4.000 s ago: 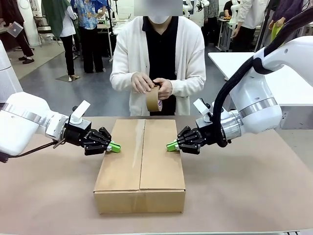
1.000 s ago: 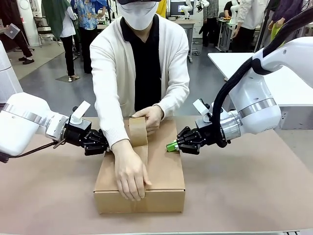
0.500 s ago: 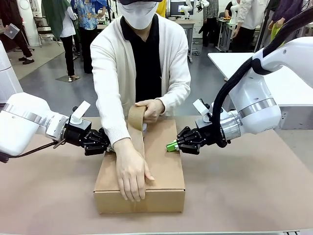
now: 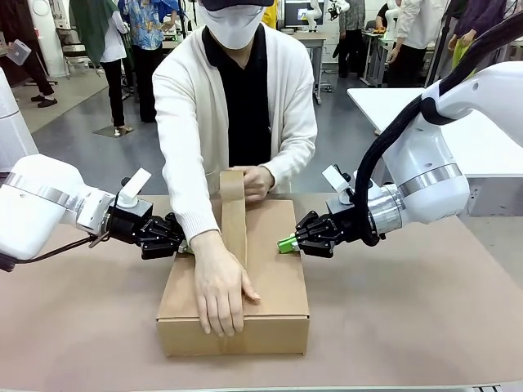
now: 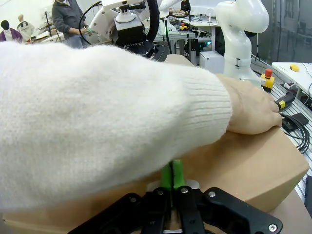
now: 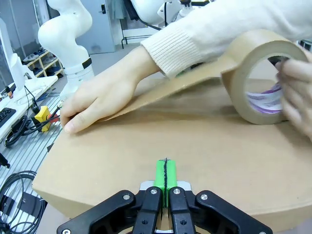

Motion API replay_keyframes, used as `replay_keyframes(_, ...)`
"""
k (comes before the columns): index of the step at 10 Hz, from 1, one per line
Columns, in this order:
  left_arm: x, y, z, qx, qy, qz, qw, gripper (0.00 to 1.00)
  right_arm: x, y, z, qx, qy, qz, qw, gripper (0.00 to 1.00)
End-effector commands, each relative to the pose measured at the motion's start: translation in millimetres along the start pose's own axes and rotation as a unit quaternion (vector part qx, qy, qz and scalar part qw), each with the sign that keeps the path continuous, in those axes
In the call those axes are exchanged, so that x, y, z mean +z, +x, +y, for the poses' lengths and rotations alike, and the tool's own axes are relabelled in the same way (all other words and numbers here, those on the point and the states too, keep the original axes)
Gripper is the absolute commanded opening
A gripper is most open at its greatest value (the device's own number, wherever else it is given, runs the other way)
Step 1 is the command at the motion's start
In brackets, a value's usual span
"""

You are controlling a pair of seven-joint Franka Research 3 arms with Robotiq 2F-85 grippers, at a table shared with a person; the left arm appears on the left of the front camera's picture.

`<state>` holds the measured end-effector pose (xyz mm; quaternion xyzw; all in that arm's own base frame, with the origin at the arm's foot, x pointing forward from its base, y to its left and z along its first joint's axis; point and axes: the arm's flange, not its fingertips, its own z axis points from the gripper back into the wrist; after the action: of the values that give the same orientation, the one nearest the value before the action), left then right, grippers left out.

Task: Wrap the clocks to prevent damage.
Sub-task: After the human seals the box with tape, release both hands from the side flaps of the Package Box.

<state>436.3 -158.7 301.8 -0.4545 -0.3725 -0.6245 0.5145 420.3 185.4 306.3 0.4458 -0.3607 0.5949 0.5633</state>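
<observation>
Cardboard box (image 4: 270,269) sat mid-table (image 4: 425,327) between both arms. Versus 0.5 s before, the tape roll (image 4: 233,184) had been pulled farther back to the box's far edge, so the tape strip (image 4: 235,233) ran longer along the centre seam. Person's near hand (image 4: 219,286) stayed pressing the strip at the front edge; far hand (image 4: 257,181) held the roll. Left pincer (image 4: 181,243) clenched, pads against the box's left side, partly behind the sleeve (image 4: 192,163). Right pincer (image 4: 285,242) clenched, pads together at the right side; neither moved
</observation>
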Motion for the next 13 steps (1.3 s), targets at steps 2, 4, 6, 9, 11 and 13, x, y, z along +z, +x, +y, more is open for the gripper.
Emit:
replay_keyframes(2,-1.3,-3.0,-0.1,-0.001,0.002,0.005,1.0,0.0,-1.3,-3.2,0.3,-0.003,-0.001,0.003,1.0,0.01)
replay_keyframes(4,-1.3,-3.0,-0.1,-0.001,0.002,0.005,1.0,0.0,-1.3,-3.2,0.3,-0.003,-0.001,0.003,1.0,0.01)
replay_keyframes(6,-1.3,-3.0,-0.1,-0.001,0.002,0.005,1.0,0.0,-1.3,-3.2,0.3,-0.003,-0.001,0.003,1.0,0.01)
replay_keyframes(9,-1.3,-3.0,-0.1,-0.001,0.002,0.005,1.0,0.0,-1.3,-3.2,0.3,-0.003,-0.001,0.003,1.0,0.01)
replay_keyframes(11,-1.3,-3.0,-0.1,-0.001,0.002,0.005,1.0,0.0,-1.3,-3.2,0.3,-0.003,-0.001,0.003,1.0,0.01)
replay_keyframes(13,-1.3,-3.0,-0.1,-0.001,0.002,0.005,1.0,0.0,-1.3,-3.2,0.3,-0.003,-0.001,0.003,1.0,0.01)
